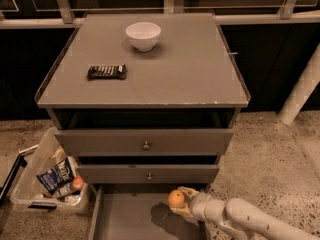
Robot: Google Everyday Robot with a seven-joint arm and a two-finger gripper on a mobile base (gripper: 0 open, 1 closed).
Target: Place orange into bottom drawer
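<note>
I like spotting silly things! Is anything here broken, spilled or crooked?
Nothing really. The white bowl and dark snack bar sit neatly on the cabinet. Only the bottom drawer is pulled out, and the gripper holds the orange over its right side.

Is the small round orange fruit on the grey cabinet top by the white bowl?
No, the gripper holds the orange just above the open grey bottom drawer's floor.
</note>
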